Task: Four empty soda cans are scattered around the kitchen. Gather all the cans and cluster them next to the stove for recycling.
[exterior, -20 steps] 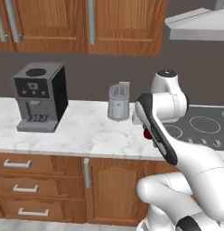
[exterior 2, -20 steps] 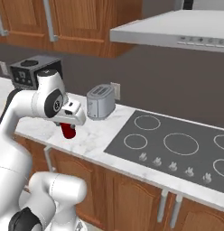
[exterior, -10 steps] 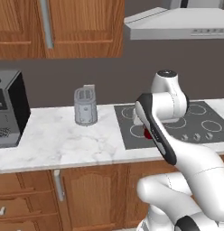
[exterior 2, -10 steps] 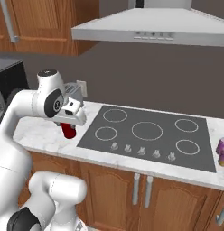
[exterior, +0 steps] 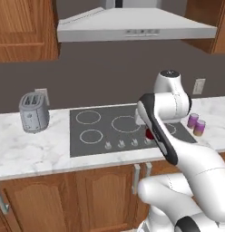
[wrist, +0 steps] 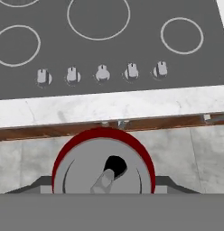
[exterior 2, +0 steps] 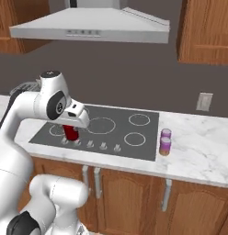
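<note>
Red soda can (exterior 2: 71,132) upright in my grip, hanging over floor in front of stove, near knob row; silvery top with dark opening faces my hand camera (wrist: 103,168). Two purple cans (exterior 2: 165,142) stand upright on marble counter just right of stove, close together, one behind other. Stove: flat dark grey, white burner rings, silver knobs (wrist: 101,73) along front.

Dark grey wall (exterior: 100,77), steel range hood (exterior: 132,25), wooden cabinets (exterior 2: 205,32), white marble counter (exterior 2: 203,151), wall outlet (exterior 2: 204,102).
</note>
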Controlling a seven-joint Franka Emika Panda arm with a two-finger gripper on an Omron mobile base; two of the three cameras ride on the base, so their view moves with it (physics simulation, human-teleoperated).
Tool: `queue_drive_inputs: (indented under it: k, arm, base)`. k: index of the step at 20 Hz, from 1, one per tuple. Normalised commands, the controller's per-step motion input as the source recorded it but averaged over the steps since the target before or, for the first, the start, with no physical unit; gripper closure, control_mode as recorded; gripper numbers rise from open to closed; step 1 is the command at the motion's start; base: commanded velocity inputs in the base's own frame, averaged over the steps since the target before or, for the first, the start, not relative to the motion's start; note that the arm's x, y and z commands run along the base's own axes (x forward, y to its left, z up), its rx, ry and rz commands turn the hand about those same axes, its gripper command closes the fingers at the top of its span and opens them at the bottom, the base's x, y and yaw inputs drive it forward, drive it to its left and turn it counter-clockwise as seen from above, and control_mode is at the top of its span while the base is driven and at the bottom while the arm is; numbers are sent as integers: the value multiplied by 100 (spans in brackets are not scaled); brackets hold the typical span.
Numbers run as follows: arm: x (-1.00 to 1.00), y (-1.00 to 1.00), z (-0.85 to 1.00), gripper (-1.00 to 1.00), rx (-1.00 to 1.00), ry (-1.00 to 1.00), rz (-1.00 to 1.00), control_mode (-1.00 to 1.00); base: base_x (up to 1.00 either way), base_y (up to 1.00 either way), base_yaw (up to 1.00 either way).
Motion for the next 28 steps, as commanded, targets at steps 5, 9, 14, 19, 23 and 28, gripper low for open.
queue_drive_inputs:
  k: [5, 9, 14, 19, 23, 28]
  arm:
    - [0, 0, 0, 100, 0, 0, 0, 100]
    - [0, 0, 0, 100, 0, 0, 0, 100]
    - [0, 0, 0, 100, 0, 0, 0, 100]
    - [0, 0, 0, 100, 0, 0, 0, 100]
    - [0, 0, 0, 100, 0, 0, 0, 100]
    - [0, 0, 0, 100, 0, 0, 0, 100]
  base:
    - [13, -83, -8]
    - [15, -79, -6]
    - [25, -68, -2]
    - [30, -58, 0]
    - [33, -56, 0]
    - [44, -47, -2]
